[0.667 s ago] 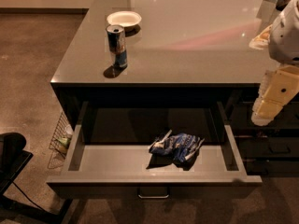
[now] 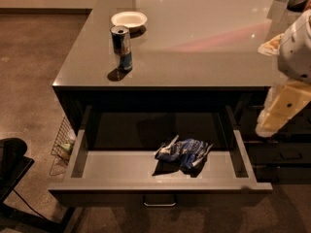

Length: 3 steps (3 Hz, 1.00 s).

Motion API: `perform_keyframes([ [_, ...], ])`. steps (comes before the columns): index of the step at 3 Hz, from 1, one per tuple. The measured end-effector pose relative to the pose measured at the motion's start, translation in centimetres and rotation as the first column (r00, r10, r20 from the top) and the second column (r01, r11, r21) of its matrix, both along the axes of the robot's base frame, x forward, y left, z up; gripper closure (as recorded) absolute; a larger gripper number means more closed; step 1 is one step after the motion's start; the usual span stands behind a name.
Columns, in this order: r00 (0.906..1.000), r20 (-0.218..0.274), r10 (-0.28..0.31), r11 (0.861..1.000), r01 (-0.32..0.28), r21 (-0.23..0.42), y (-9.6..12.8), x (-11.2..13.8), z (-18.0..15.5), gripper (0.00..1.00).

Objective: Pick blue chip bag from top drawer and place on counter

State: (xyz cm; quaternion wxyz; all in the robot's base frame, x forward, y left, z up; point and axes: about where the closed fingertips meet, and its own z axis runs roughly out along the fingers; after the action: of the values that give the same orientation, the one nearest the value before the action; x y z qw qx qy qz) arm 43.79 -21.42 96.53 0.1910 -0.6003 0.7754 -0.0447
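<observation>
blue chip bag [image 2: 183, 153] in open top drawer [image 2: 121, 171], right of centre | gripper [image 2: 278, 111] at right, beside counter [image 2: 194, 57] edge, grip unclear

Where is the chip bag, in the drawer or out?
In: bag lies on the open drawer floor; gripper hangs to the right, off it.

Chip bag [image 2: 184, 153] dk blue w/ white marks; drawer [image 2: 116, 168] floor lt grey; counter [image 2: 204, 57] grey-brown; can [image 2: 121, 46] blue/silver; gripper [image 2: 282, 113] cream, far right.
</observation>
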Motion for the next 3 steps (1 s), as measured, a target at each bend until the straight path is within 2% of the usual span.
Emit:
perform_keyframes([
  [1,0.9965,0.082,0.016,1.000,-0.017,0.004,1.3,0.1,-1.7,0.00],
  [2,0.9896,0.142,0.024,1.000,-0.024,-0.001,3.5,0.9,-3.7,0.00],
  [3,0.9878,0.154,0.025,1.000,-0.026,0.003,3.6,1.2,-3.8,0.00],
])
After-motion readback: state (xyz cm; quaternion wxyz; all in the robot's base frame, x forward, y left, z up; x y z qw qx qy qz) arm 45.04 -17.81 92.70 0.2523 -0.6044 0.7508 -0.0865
